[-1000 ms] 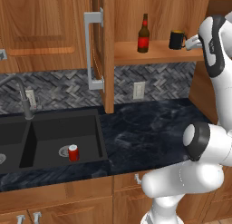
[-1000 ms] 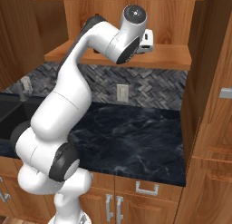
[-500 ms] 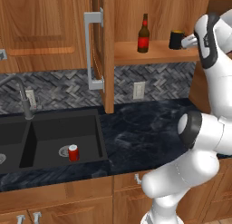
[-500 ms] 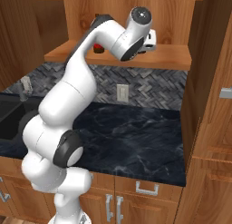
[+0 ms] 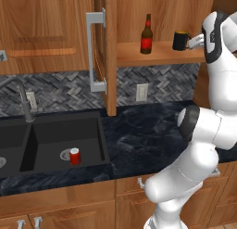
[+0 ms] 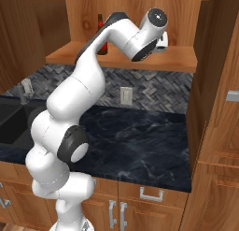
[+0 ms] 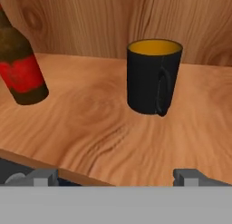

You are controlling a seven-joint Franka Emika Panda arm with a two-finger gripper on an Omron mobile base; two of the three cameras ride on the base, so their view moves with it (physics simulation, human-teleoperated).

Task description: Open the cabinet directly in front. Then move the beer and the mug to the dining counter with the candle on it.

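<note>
- Lighting: even, moderately bright, no visible source.
- Shadows: faint; darker inside the sink (image 5: 51, 140).
- Glare: soft sheen on the arm.
- Sharpness: slightly soft, rendered.

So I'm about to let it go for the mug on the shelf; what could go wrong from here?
The open gripper faces the mug handle-on, so a finger may strike the handle and spin it. The beer stands close beside on the same cabinet shelf; a wide swing might topple it.
</note>
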